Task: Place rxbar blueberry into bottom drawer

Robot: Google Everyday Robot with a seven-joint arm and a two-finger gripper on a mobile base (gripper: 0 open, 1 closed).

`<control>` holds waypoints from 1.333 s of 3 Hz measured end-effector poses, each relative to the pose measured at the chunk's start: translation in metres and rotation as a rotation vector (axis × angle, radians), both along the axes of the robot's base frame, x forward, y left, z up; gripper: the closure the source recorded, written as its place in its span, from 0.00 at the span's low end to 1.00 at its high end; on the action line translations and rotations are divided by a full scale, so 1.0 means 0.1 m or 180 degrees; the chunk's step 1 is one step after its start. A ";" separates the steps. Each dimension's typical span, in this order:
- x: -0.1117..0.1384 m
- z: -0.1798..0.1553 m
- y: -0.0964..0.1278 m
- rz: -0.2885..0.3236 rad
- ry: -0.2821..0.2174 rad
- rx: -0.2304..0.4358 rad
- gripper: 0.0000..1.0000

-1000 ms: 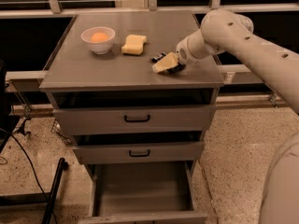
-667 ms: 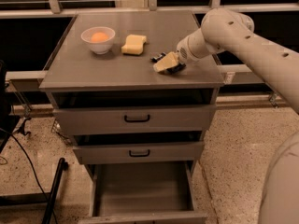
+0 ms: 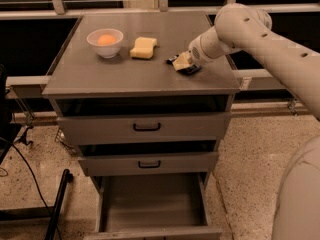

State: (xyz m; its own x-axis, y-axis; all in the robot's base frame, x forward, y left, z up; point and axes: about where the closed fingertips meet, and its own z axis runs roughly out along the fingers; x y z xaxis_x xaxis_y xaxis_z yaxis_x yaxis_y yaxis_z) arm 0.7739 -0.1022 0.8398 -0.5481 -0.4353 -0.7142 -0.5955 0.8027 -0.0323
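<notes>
The rxbar blueberry (image 3: 189,70), a small dark flat bar, lies on the grey cabinet top (image 3: 125,69) near its right side. My gripper (image 3: 182,62) is down on the bar, covering its middle, so only dark ends show on either side. The arm reaches in from the upper right. The bottom drawer (image 3: 150,204) is pulled out at the foot of the cabinet, and its plain grey inside holds nothing that I can see.
A white bowl (image 3: 105,42) with an orange object and a yellow sponge block (image 3: 143,47) stand on the cabinet top to the left of the bar. Two upper drawers with black handles (image 3: 146,127) are slightly ajar. A black cable and pole (image 3: 57,204) lie on the floor at left.
</notes>
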 end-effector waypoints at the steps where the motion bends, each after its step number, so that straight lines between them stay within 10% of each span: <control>1: 0.04 0.01 -0.01 -0.0082 0.0125 0.0083 1.00; 3: 0.14 0.43 -0.09 -0.0227 0.0282 0.0466 1.00; 4: 0.04 0.75 -0.15 0.0076 0.0163 0.0956 1.00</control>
State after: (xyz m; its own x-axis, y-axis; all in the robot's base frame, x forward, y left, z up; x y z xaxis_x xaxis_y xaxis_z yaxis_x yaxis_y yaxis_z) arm 0.7774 -0.1176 0.9149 -0.5789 -0.2220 -0.7846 -0.6089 0.7576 0.2350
